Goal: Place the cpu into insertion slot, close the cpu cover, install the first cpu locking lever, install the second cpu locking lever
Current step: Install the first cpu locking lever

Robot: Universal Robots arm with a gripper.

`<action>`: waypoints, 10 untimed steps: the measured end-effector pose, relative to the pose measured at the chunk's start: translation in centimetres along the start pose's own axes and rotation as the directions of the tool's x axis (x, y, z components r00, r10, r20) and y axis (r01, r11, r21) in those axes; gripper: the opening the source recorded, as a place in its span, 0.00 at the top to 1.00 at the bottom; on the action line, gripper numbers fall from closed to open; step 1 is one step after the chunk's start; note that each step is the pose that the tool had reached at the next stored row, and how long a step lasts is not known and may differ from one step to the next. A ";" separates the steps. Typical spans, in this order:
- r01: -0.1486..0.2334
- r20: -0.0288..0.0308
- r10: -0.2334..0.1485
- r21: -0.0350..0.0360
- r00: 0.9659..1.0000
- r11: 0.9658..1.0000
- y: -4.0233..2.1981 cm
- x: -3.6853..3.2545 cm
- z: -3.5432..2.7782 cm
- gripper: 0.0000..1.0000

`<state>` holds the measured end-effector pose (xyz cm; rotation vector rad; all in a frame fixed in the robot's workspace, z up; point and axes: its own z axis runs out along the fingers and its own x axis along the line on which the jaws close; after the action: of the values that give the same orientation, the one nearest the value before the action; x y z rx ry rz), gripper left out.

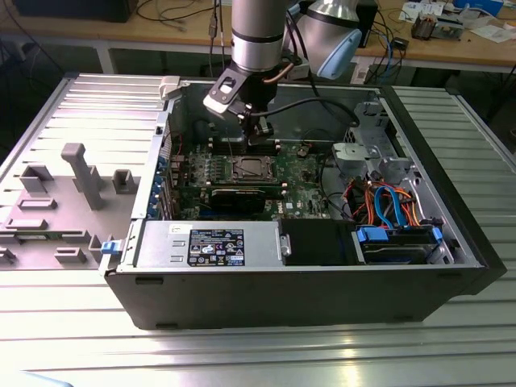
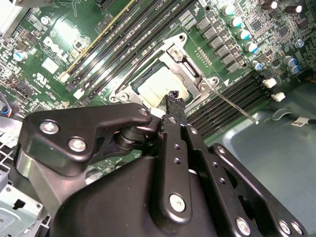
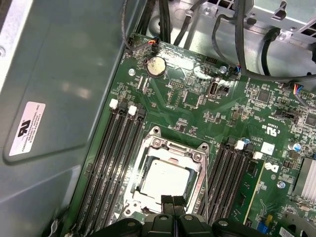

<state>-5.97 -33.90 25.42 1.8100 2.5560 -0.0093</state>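
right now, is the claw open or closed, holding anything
Claw: closed, fingertips together with nothing seen between them, poised over the edge of the cpu cover; the cpu lies in its slot.

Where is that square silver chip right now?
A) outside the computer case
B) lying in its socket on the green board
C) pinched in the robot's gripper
B: the cpu lies flat on the green board, framed by the cpu cover, with the gripper at its edge.

Single arm [image 1: 256,32] upright, wrist tipped downward over cpu cover [image 3: 180,148]. Black gripper [image 3: 173,200] fingertips pressed together, gripping nothing, just above cover's edge.
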 end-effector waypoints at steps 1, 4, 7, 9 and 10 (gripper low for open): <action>0.002 0.000 -0.002 0.000 1.000 1.000 0.00 0.00 0.00 0.89; 0.010 0.000 -0.010 0.000 1.000 1.000 0.03 -0.02 0.00 0.89; 0.023 0.000 -0.023 0.000 1.000 1.000 0.04 -0.01 0.00 0.89; 0.032 0.000 -0.032 0.000 0.999 0.999 0.04 -0.01 0.00 0.89; 0.036 0.000 -0.036 0.000 0.999 0.999 0.04 -0.01 0.00 0.89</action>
<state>-5.93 -33.90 25.42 1.7635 2.5883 -0.0088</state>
